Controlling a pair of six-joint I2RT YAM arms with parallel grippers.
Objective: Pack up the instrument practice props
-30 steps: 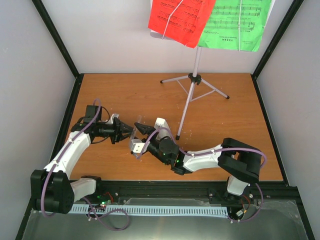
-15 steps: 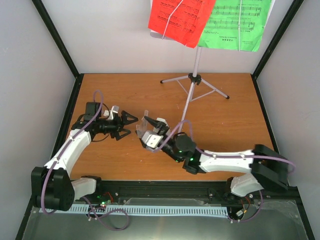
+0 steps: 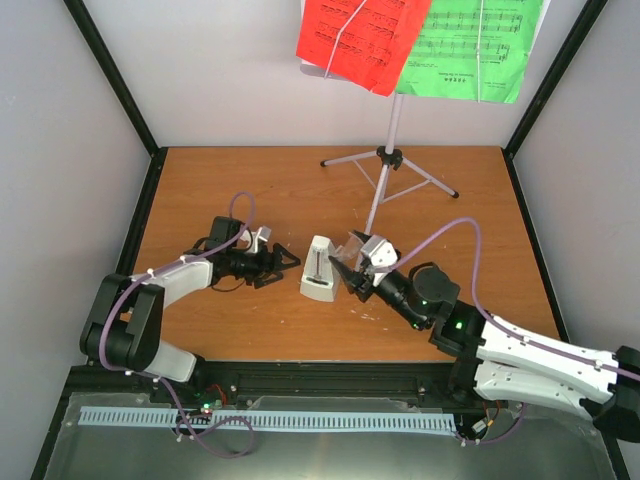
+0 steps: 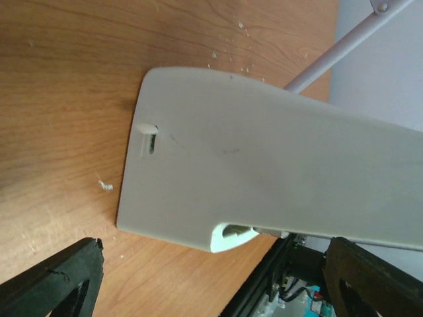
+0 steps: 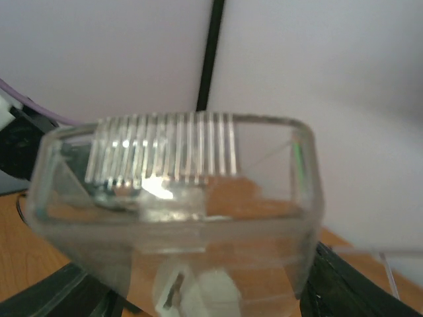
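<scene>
While the white metronome [image 3: 319,270] stands on the wooden table [image 3: 220,190] between the arms, the left gripper [image 3: 284,261] faces it with jaws spread. The right gripper [image 3: 351,272] pinches a clear plastic cover [image 5: 178,198] just beside it. The music stand [image 3: 385,190] rises behind.

White metronome [image 3: 320,270], right hand [image 3: 351,264] gripping clear cover [image 3: 353,244]

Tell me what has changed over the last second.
The right gripper has swung right with the clear cover clamped in it, and the metronome now stands in full view, between both grippers. The left gripper, open, has moved right. The music stand, red sheet and green sheet have not moved.
</scene>
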